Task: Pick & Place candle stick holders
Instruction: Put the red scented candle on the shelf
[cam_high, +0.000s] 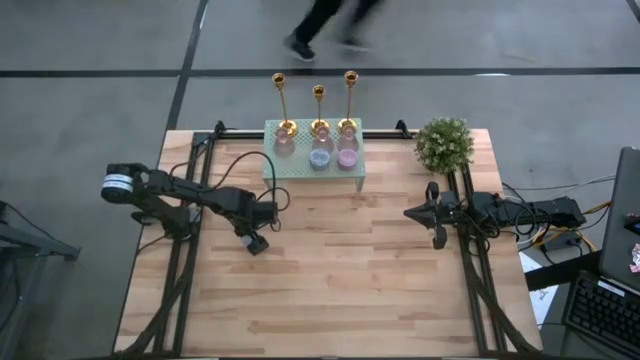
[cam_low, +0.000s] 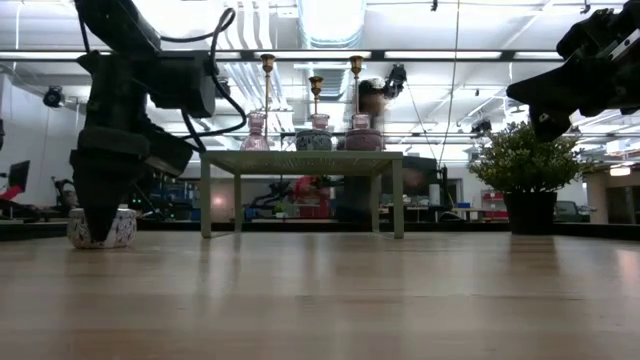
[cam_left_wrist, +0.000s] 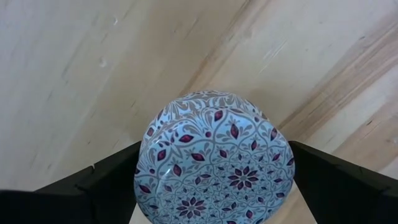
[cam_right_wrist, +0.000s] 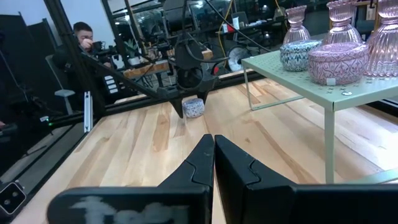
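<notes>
Three gold candle stick holders (cam_high: 319, 105) of differing heights stand in a row by their round bases on the far part of a pale green stand (cam_high: 300, 172); they also show in the low view (cam_low: 316, 95). My left gripper (cam_high: 257, 243) points down over a small blue-white patterned jar (cam_left_wrist: 214, 168) that stands on the table (cam_low: 100, 228), left of the stand. My right gripper (cam_high: 410, 213) is shut and empty, held above the table right of the stand; its closed fingers show in its wrist view (cam_right_wrist: 213, 146). My left gripper comes from above, pointing down. Its two fingers (cam_left_wrist: 115, 171) lie against opposite sides of the jar's round body (cam_left_wrist: 146, 162), so the jar is pinched between them. The jar stands upright with its bottom on the table.
The stand also carries pink glass vases (cam_high: 285, 143) and two patterned lidded jars (cam_high: 320, 157). A potted plant (cam_high: 444, 143) stands at the far right. A person (cam_high: 320, 25) walks past the table's far edge. Bare wood lies toward the near edge (cam_high: 330, 290).
</notes>
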